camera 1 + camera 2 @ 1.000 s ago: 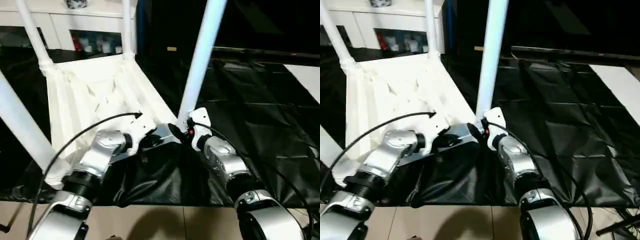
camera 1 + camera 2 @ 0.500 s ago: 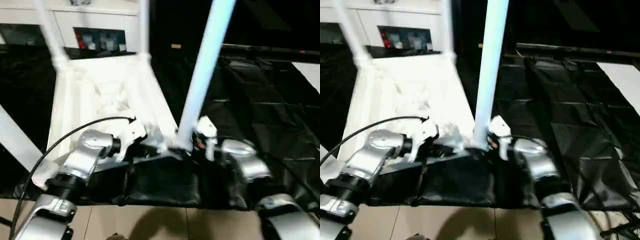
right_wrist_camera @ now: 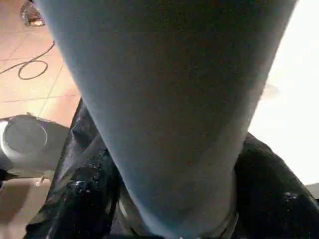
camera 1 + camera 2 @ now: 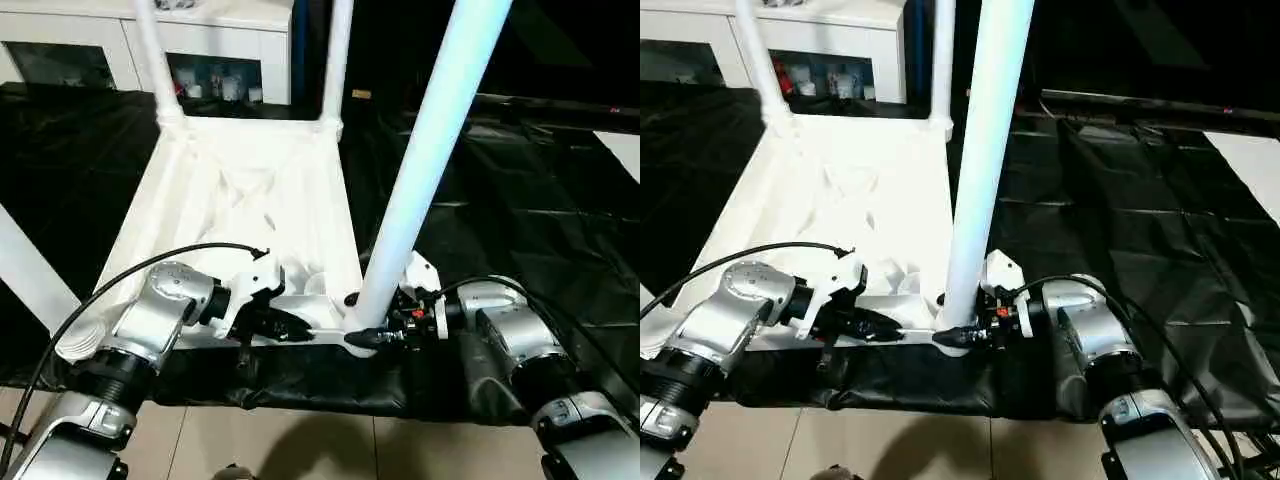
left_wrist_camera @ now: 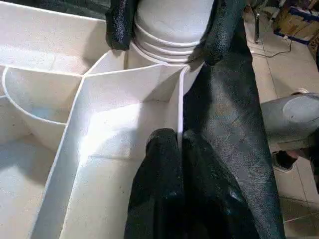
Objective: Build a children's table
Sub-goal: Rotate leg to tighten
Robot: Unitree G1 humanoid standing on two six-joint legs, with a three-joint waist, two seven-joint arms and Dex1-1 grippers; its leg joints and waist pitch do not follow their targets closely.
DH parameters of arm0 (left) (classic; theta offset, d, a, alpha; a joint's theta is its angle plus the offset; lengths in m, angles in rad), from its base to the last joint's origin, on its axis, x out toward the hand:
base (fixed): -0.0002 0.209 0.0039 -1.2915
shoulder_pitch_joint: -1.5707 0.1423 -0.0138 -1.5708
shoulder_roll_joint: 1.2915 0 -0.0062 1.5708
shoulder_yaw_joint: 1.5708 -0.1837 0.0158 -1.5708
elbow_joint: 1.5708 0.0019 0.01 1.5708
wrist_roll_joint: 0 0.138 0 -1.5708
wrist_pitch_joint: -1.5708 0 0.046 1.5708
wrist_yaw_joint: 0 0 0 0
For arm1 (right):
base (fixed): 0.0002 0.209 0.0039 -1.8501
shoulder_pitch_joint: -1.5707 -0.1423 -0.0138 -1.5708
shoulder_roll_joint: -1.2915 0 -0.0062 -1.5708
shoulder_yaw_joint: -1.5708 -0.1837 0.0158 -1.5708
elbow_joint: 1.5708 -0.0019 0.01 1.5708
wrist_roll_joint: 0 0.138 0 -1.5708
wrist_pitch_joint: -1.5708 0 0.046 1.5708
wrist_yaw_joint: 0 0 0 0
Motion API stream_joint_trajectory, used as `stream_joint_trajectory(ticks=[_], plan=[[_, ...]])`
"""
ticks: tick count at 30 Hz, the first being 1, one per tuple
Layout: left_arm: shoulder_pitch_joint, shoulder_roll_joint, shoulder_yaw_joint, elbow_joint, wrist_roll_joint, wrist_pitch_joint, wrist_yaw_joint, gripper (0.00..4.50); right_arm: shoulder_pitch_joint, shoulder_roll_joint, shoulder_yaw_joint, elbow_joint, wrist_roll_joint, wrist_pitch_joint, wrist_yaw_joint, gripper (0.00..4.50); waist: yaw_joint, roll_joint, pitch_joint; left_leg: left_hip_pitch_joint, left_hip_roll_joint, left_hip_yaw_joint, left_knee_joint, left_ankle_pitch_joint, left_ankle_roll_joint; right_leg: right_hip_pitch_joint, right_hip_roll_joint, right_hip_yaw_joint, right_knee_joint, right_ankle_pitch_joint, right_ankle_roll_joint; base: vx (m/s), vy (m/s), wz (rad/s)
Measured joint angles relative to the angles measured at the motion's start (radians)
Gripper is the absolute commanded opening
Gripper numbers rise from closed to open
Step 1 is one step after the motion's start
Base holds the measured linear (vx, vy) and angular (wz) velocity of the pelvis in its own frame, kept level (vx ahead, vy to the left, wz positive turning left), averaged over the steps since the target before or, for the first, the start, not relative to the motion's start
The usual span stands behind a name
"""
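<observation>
The children's table lies upside down on the black-covered work table, its white top [image 4: 250, 190] ribbed side up. Its legs stand upward: two at the far corners [image 4: 155, 50] [image 4: 337, 50], one at the near left [image 4: 30, 270], and the near-right leg [image 4: 430, 150] tallest in view. My left gripper [image 4: 300, 325] is shut on the thin near rim of the top [image 5: 178, 142], just left of that leg's socket. My right gripper [image 4: 365, 335] reaches in from the right, shut on the ribbed base of the near-right leg [image 5: 169, 30], with one black finger [image 3: 75, 199] on each side.
A black cover [image 4: 520, 200] drapes the work table, wrinkled at the right. A white cabinet [image 4: 220, 30] stands behind it. The table's near edge runs just under my forearms, with tiled floor [image 4: 300, 450] below. A pale surface [image 4: 620, 145] shows at the far right.
The camera has shifted. My right gripper has swung round to the right side of the near-right leg's base and narrowed onto it. My left gripper stays shut on the rim.
</observation>
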Motion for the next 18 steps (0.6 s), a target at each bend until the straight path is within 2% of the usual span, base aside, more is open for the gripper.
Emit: stream_joint_trajectory(ticks=[5,8,9,12,13,15,18], plan=[[0.002,-0.019,0.006,0.008,0.014,-0.012,0.076,0.00,0.014,0.014,-0.023,0.006,-0.006,-0.004,-0.096,2.70,0.000,-0.001,-0.001,0.004,0.000,0.000,0.001,0.000,0.000,0.003,0.000,0.000,0.001,-0.001,0.003,0.000,0.000,0.00],[0.001,-0.048,0.031,0.028,0.038,-0.017,0.174,0.00,0.005,0.063,-0.056,0.050,-0.025,-0.017,-0.266,2.69,-0.013,-0.003,-0.001,0.015,-0.001,0.000,0.002,0.000,0.000,0.008,0.000,0.001,0.000,-0.002,0.005,0.000,0.000,0.00],[0.001,-0.056,0.035,0.030,0.045,-0.017,0.198,0.00,0.003,0.074,-0.062,0.060,-0.030,-0.023,-0.310,2.69,-0.017,-0.003,-0.001,0.015,-0.001,0.000,0.002,0.000,0.000,0.009,0.000,0.001,-0.001,-0.002,0.005,0.000,0.000,0.00],[-0.026,-0.126,0.060,0.075,0.086,-0.002,0.369,0.00,-0.054,0.177,-0.130,0.165,-0.048,-0.015,-0.635,2.69,-0.043,-0.003,-0.001,0.015,-0.003,-0.005,0.002,0.001,0.000,0.008,0.000,0.000,-0.005,-0.002,0.005,0.000,0.000,0.00],[-0.036,-0.156,0.063,0.081,0.102,0.008,0.428,0.00,-0.070,0.206,-0.152,0.186,-0.049,-0.002,-0.748,2.69,-0.049,-0.002,-0.001,0.014,-0.005,-0.011,0.002,0.001,-0.001,0.008,0.000,-0.004,-0.010,-0.002,0.005,0.000,0.000,0.00],[-0.041,-0.189,0.062,0.088,0.105,0.018,0.487,0.00,-0.086,0.232,-0.173,0.206,-0.048,0.009,-0.845,2.69,-0.053,0.001,-0.002,0.014,-0.005,-0.016,-0.001,0.001,0.000,0.009,0.000,-0.009,-0.020,-0.002,0.005,0.000,0.000,0.00],[-0.042,-0.211,0.064,0.091,0.114,0.019,0.530,0.00,-0.088,0.254,-0.187,0.211,-0.051,-0.002,-0.918,2.69,-0.055,0.001,-0.002,0.015,-0.005,-0.016,0.000,0.001,0.000,0.009,0.000,-0.008,-0.020,-0.002,0.005,0.000,0.000,0.00]])
